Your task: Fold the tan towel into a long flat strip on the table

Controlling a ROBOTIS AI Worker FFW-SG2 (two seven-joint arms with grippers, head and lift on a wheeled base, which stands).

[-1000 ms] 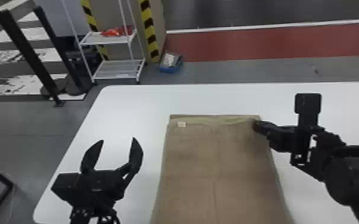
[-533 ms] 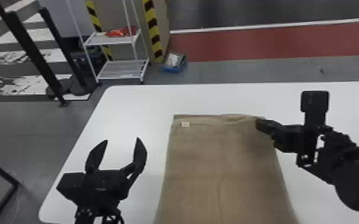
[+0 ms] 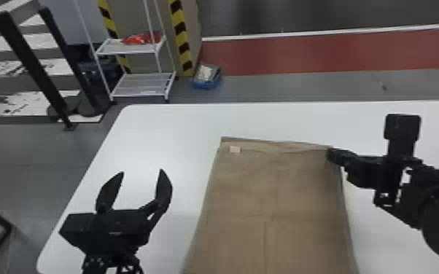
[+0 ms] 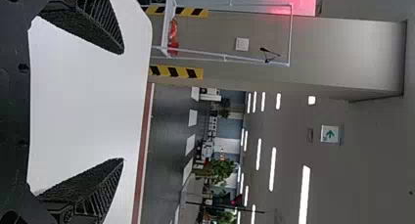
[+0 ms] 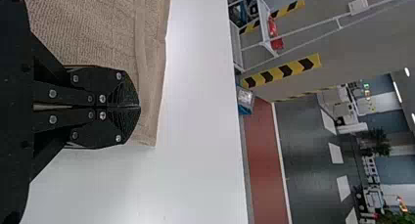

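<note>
White flat table [image 3: 164, 134]; tan rectangular towel [image 3: 244, 193], black right claw [image 5: 139, 106] closed at 1 o'clock corner; shallow bite could slip. Black left claw [image 3: 142, 171] open, 8 o'clock.

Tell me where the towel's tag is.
In the head view, the tag sits near the far left corner of the towel, across from the right tool.

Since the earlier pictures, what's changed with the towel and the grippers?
The far end of the towel has shifted right on the table; the right gripper, at its far right corner, has moved right too. The left gripper stays open, left of the towel.
</note>
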